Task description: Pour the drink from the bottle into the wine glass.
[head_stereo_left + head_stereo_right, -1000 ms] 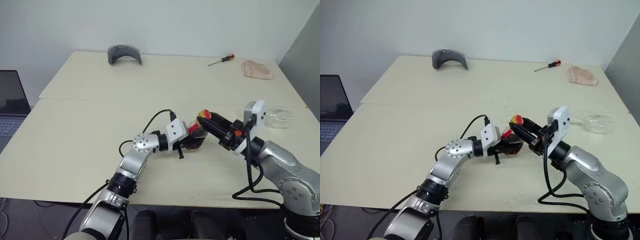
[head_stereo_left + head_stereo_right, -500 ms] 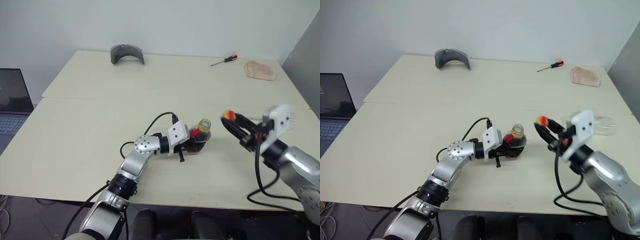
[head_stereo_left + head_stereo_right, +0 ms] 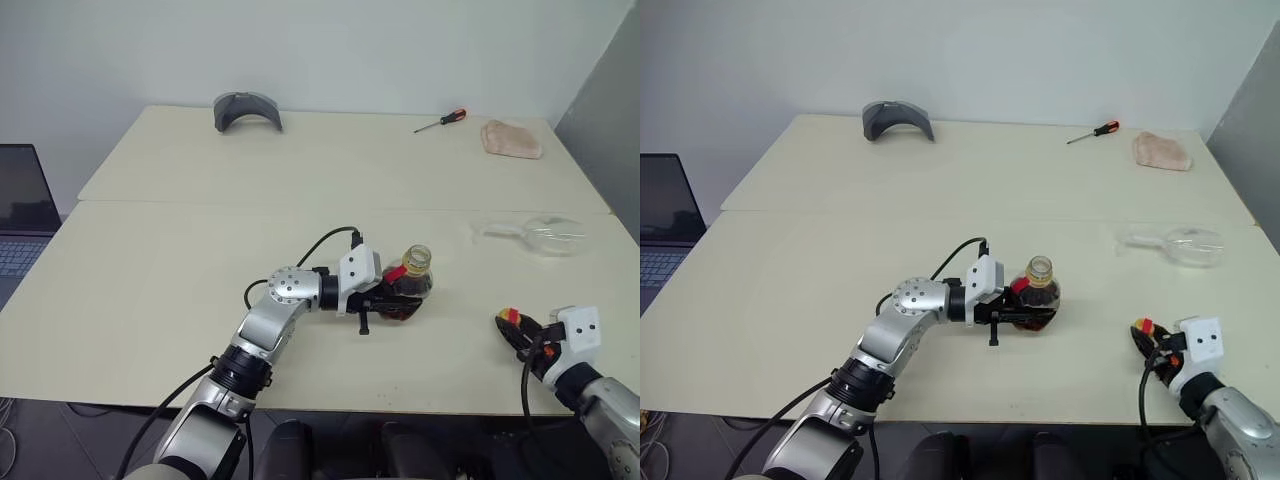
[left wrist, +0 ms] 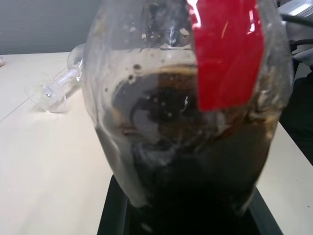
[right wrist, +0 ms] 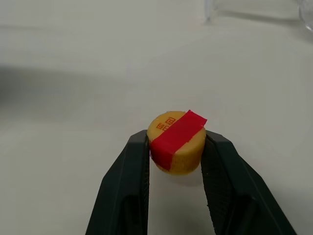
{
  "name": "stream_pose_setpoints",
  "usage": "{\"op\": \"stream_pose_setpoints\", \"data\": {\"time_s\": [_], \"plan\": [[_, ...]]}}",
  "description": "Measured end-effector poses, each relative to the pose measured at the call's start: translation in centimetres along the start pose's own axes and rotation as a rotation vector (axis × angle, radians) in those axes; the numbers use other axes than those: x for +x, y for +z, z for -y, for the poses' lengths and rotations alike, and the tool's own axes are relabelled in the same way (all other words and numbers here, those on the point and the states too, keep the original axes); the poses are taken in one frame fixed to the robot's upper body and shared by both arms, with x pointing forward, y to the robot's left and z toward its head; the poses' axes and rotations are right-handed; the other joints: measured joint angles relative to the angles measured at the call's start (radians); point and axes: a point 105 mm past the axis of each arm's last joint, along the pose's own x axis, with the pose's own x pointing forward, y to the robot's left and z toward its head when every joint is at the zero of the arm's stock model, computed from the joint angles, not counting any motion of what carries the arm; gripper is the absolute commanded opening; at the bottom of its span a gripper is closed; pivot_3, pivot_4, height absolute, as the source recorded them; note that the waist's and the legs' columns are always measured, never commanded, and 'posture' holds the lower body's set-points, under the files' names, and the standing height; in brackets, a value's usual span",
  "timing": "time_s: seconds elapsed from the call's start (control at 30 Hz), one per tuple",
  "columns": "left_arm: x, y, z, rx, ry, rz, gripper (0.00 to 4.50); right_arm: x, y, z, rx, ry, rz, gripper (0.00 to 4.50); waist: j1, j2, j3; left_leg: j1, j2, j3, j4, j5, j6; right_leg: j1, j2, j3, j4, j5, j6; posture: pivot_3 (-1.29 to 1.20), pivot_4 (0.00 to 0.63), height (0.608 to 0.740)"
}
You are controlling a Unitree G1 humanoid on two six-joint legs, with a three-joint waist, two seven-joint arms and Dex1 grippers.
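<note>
The small clear plastic bottle (image 3: 408, 290) with a bulbous body, a red neck label and dark brown, almost black drink (image 4: 195, 186) inside is held up over the cream table (image 3: 180, 250) near its front middle, its mouth open and uncapped, about half full by the look of the left wrist view. The left gripper (image 3: 385, 300) is clamped tight on the bottle's lower body from the side. The right gripper (image 5: 173, 161) pinches the yellow cap (image 5: 176, 142) with its strip of red tape between its two black fingers, low over the table's front right part. The clear stemmed wine glass (image 3: 535, 235) lies on its side near the right edge, well apart from the bottle and empty as far as I can tell. So the opening step looks done, but the glass is not yet upright and no liquid has been poured; the cap likely wants setting down, the glass standing up, then the pour. Against the picture of a second ago, the cap then sat on the bottle with the right gripper closed around it beside the left; now the right arm has carried the cap away, down and to the right, while the bottle has stayed in the left gripper's hold, near the same spot. The glass lies where it did.
</note>
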Motion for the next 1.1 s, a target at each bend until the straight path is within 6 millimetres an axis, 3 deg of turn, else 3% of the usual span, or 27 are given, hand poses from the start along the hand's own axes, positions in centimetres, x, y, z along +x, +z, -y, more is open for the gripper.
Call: {"op": "stream_pose_setpoints", "data": {"time_s": [0.13,0.3,0.53,0.6,0.7,0.77,0.83,1.0,1.1], "plan": [[-0.1,0.0,0.0,0.009,0.002,-0.003,0.74,0.3,-1.1,-0.3,0.0,0.028,-0.035,2.82,0.001,0.0,0.0,0.0,0.0,0.0,0.0,0.0,0.0,0.0,0.0,0.0,0.0,0.0,0.0,0.0,0.15,0.74],[-0.2,0.0,-0.2,0.035,0.018,-0.011,0.74,0.7,-0.8,-0.5,0.021,0.059,-0.034,4.47,0.002,0.0,0.0,0.0,0.0,0.0,0.0,0.0,0.0,0.0,0.0,0.0,0.0,0.0,0.0,0.0,0.15,0.74],[-0.4,0.1,-1.1,0.057,0.099,-0.012,0.74,-0.4,-0.4,0.8,-0.029,0.111,-0.1,4.5,0.004,0.0,0.0,0.0,-0.001,0.0,0.0,0.0,0.0,0.001,0.0,0.0,-0.001,0.0,0.0,0.0,0.15,0.74],[-1.0,0.1,-2.1,0.053,0.176,-0.008,0.74,-0.4,1.7,0.6,-0.057,0.174,-0.073,4.5,-0.002,0.001,0.0,0.001,0.0,0.001,0.0,0.0,0.0,0.001,0.0,0.001,0.0,0.0,0.0,0.0,0.15,0.74],[-1.9,-0.4,-3.7,0.04,0.303,-0.005,0.74,0.3,6.5,-2.4,-0.149,0.355,0.032,4.5,-0.007,0.001,0.0,0.002,0.001,-0.001,0.0,0.0,0.0,0.001,0.001,0.0,0.0,0.0,0.0,0.0,0.15,0.74],[-2.6,-1.1,-4.8,0.028,0.39,-0.014,0.74,0.8,8.5,-5.3,-0.208,0.475,0.08,4.5,-0.006,0.0,0.0,0.001,0.001,-0.003,0.0,0.0,0.0,0.001,0.002,-0.001,0.0,0.0,0.0,0.0,0.15,0.74],[-4.3,-2.0,-6.6,0.011,0.531,-0.029,0.74,1.8,9.7,-8.7,-0.262,0.604,0.107,4.5,-0.007,0.0,0.001,0.0,0.001,-0.003,0.0,0.0,0.0,0.0,0.002,-0.001,0.0,0.0,0.0,0.0,0.15,0.74],[-9.1,-3.5,-10.2,-0.013,0.822,-0.06,0.74,4.6,12.3,-14.6,-0.335,0.778,0.186,4.5,-0.001,-0.003,0.002,-0.001,0.0,-0.002,0.001,0.0,0.0,-0.001,0.0,-0.001,0.0,0.003,-0.004,0.0,0.15,0.74],[-11.5,-4.1,-11.5,-0.03,0.951,-0.068,0.74,6.1,12.7,-16.1,-0.366,0.802,0.186,4.5,0.006,-0.004,0.002,-0.003,-0.001,-0.002,0.001,0.0,0.0,-0.001,-0.002,-0.003,-0.001,0.003,-0.005,0.0,0.15,0.74]]}}
